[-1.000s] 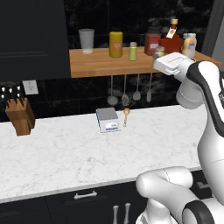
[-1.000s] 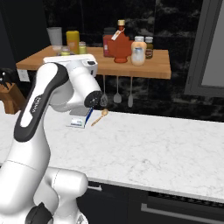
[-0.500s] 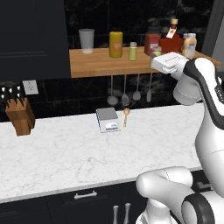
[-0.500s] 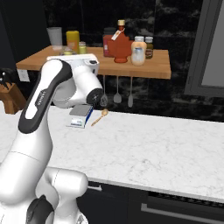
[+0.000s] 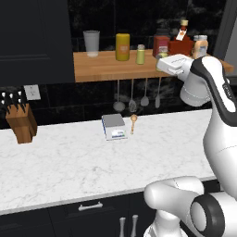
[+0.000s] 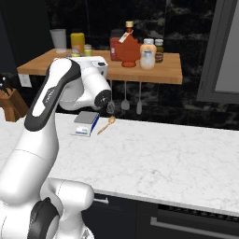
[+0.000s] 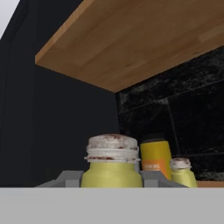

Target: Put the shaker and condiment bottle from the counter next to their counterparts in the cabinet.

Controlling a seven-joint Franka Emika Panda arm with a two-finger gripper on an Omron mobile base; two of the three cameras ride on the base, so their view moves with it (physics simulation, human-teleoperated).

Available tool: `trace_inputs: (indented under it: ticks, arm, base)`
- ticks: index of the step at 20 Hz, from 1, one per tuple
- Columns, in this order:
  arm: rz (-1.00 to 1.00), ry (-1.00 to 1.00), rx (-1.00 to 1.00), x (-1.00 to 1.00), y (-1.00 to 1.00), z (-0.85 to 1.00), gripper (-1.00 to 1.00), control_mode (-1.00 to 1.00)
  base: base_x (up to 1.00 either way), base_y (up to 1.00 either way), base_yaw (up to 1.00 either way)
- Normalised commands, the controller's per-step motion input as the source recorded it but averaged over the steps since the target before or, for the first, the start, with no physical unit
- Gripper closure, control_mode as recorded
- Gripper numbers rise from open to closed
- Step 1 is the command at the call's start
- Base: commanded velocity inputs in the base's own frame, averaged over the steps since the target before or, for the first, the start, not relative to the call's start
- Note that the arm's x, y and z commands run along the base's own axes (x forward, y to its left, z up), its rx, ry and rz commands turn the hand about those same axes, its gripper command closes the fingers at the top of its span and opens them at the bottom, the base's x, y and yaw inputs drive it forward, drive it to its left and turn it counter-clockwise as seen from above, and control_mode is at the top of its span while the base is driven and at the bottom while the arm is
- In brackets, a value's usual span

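In the hand view the olive-yellow shaker (image 7: pixel 112 168) with its grey-brown cap stands upright between the two finger tips, and my gripper (image 7: pixel 112 180) is shut on it. From the left base view, the gripper (image 5: pixel 162 57) hovers at the front edge of the brown wooden cabinet shelf (image 5: pixel 102 69), just right of the lime-green shaker (image 5: pixel 140 54). The dark-red condiment bottle (image 5: pixel 181 42) with its tan cap stands on the shelf behind my hand, next to a boxy red jar (image 5: pixel 161 45). It also shows in the right base view as the condiment bottle (image 6: pixel 128 46).
Also on the shelf are a grey cup (image 5: pixel 91 43), a yellow canister (image 5: pixel 122 46) and pale jars (image 6: pixel 147 54) at the right end. Utensils hang under the shelf (image 5: pixel 133 95). A small scale (image 5: pixel 114 127), a wooden spoon (image 5: pixel 133 121) and a knife block (image 5: pixel 21 122) sit on the marble counter.
The hand has crept slightly left along the shelf front, still shut on the shaker. Nothing on the shelf or counter has moved.
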Motion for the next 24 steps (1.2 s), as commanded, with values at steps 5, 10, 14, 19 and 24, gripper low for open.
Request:
trace_inputs:
  ticks: [5,10,14,19,24]
  arm:
    - [0.0,0.01,0.0,0.13,0.0,-0.05,1.0,-1.0]
    - [0.0,0.0,0.0,0.07,0.0,-0.09,1.0,-1.0]
    - [0.0,0.0,0.0,0.13,0.0,-0.04,1.0,-1.0]
    - [-0.01,0.01,0.0,0.21,0.0,0.0,1.0,-1.0]
    - [-0.02,0.01,0.0,0.21,0.0,-0.03,1.0,-1.0]
  base:
    - [0.0,0.0,0.0]
    - [0.0,0.0,0.0]
    - [0.0,0.0,0.0]
    - [0.0,0.0,0.0]
    - [0.0,0.0,0.0]
